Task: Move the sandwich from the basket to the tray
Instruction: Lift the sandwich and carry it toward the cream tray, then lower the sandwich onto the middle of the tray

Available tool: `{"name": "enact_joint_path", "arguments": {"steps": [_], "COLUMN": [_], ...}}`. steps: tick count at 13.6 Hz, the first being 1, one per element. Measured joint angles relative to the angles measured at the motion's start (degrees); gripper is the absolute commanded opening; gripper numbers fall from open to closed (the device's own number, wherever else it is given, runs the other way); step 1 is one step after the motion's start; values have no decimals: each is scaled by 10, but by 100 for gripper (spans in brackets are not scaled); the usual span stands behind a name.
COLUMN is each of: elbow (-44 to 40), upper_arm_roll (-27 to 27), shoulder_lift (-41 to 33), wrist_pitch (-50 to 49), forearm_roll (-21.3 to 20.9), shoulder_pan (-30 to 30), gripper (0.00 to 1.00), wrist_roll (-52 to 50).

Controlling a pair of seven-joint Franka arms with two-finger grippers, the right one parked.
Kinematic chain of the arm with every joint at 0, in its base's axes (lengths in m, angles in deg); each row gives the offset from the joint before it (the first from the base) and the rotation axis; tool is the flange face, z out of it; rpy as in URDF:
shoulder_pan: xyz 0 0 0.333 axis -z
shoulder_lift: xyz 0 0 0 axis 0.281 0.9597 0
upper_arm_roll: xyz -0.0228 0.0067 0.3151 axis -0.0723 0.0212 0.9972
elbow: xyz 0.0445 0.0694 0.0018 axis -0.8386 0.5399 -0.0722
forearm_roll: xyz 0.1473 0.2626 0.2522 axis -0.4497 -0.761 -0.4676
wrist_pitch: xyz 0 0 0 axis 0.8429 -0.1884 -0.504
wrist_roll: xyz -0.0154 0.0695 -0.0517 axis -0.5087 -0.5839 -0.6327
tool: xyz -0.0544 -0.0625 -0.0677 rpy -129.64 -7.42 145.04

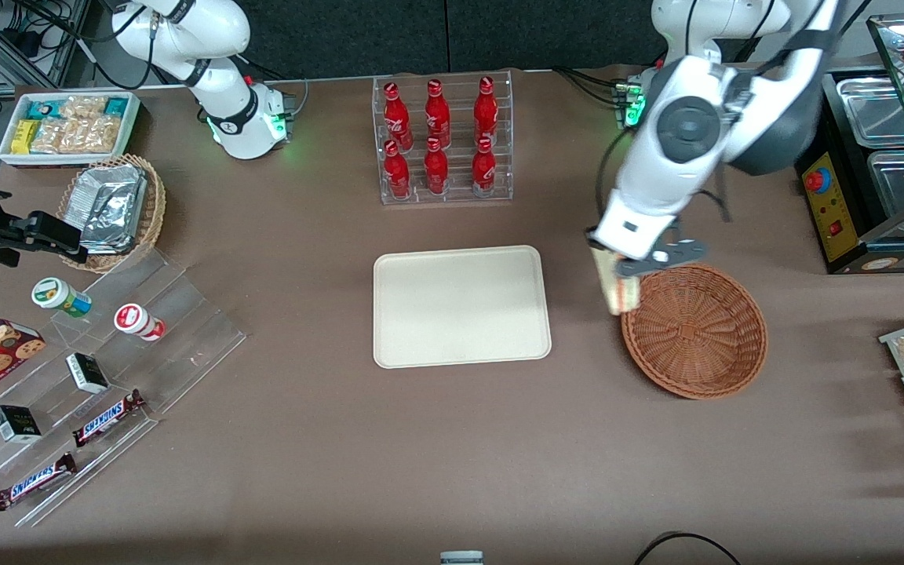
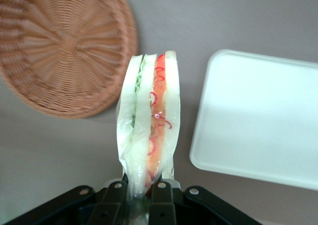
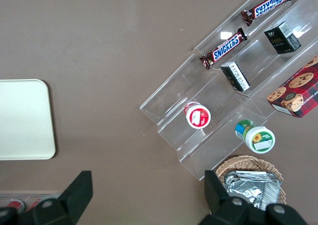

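My left gripper [image 1: 629,272] is shut on the clear-wrapped sandwich [image 1: 621,292] and holds it in the air over the basket's rim, on the side toward the tray. The wedge [image 2: 151,115] hangs from the fingers [image 2: 162,197] with its red and green filling showing along the cut edge. The reddish-brown wicker basket [image 1: 695,329] holds nothing; it also shows in the wrist view [image 2: 64,46]. The cream tray [image 1: 460,306] lies flat and bare at the table's middle, a short gap from the basket, and appears in both wrist views [image 2: 258,115] [image 3: 25,118].
A clear rack of red bottles [image 1: 444,141] stands farther from the front camera than the tray. Toward the parked arm's end are a tan basket of foil packets [image 1: 111,212], a white snack bin [image 1: 67,125] and a stepped acrylic display [image 1: 107,369]. A black machine [image 1: 876,173] flanks the working arm.
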State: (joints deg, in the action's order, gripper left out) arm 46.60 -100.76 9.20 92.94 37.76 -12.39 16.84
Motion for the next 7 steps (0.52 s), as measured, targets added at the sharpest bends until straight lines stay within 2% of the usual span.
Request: {"name": "enact_joint_path", "arguments": {"steps": [7], "elbow": [-112], "upper_arm_roll": [-11], "shoulder_lift": [163], "wrist_pitch": [23], "forearm_roll": [-2], "shoulder_pan": [112], "gripper": [0], "wrist_roll": [-41]}}
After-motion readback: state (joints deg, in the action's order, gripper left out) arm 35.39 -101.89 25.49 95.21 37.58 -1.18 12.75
